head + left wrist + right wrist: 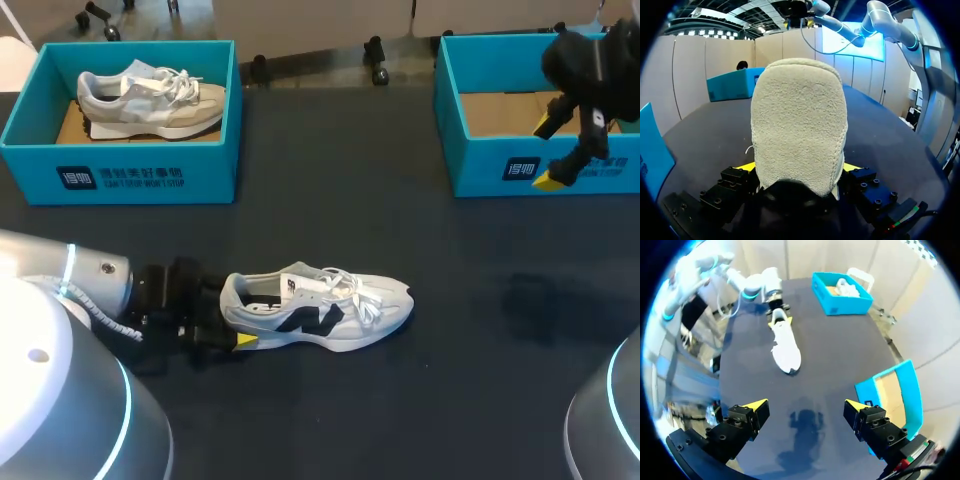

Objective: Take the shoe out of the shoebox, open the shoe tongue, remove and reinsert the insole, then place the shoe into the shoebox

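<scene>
Near the middle of the dark tabletop [470, 340] lies a white shoe [318, 310] with a black side mark, resting on its sole, toe toward my right and laces loose over the tongue. My left arm comes in low from the left, and the left claw [228, 318] is clamped on the shoe's heel. In the left wrist view the fuzzy heel of the shoe [799, 125] fills the space ahead of the left claw [799, 167], with a yellow tip pressed against each side of it.

At the far right corner stands a blue shoebox [500, 165] with only a bare cardboard floor inside. My right arm hangs above its front wall, and the right claw [555, 150] has its fingers spread wide with nothing between them. From the right wrist view the right claw [806, 405] is high over the tabletop (its shadow falls on the dark surface below), the open shoebox [884, 376] just beside it and the shoe [785, 345] well ahead.

At the far left corner a second blue shoebox [130, 170] holds a beige and grey shoe [150, 100] lying inside it.
</scene>
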`<act>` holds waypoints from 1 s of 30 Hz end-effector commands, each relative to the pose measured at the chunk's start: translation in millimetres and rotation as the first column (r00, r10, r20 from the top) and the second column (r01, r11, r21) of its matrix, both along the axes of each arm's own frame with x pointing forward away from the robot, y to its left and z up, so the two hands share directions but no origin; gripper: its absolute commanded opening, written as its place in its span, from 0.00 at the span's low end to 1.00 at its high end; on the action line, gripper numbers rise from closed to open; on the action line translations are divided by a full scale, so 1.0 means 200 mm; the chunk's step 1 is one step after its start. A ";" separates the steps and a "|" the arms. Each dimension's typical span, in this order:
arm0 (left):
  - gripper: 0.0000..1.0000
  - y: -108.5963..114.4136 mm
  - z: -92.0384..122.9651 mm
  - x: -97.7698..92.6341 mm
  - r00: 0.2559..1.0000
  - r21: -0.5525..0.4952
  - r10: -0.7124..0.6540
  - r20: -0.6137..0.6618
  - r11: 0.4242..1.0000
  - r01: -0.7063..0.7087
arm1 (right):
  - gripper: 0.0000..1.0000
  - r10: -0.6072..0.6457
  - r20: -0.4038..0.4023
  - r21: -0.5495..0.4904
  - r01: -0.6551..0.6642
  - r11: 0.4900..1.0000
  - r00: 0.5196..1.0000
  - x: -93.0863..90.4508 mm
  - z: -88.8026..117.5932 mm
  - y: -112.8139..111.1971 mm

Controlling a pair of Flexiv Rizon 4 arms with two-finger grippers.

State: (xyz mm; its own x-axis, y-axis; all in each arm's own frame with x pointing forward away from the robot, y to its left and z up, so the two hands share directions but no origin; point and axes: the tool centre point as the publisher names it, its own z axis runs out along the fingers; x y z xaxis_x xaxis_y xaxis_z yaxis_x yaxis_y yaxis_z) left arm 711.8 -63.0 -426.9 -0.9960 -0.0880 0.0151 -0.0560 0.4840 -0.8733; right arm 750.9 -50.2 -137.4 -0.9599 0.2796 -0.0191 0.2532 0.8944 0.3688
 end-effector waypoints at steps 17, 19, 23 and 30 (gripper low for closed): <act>0.00 -0.02 -0.02 0.02 1.000 0.003 -0.003 -0.002 1.000 0.003 | 1.00 -0.406 -0.052 -0.153 0.395 0.906 0.912 0.17 0.00 0.43; 0.00 -0.02 -0.02 0.02 1.000 0.003 -0.003 -0.002 1.000 0.003 | 1.00 -0.463 -0.066 -0.182 0.446 0.877 0.884 0.17 -0.02 0.48; 0.00 -0.02 -0.02 0.02 1.000 0.003 -0.003 -0.002 1.000 0.003 | 1.00 -0.545 -0.071 -0.185 0.526 0.830 0.835 0.16 -0.06 0.55; 0.00 -0.02 -0.02 0.02 1.000 0.003 -0.003 -0.002 1.000 0.003 | 1.00 -0.591 -0.066 -0.179 0.573 0.799 0.804 0.15 -0.13 0.70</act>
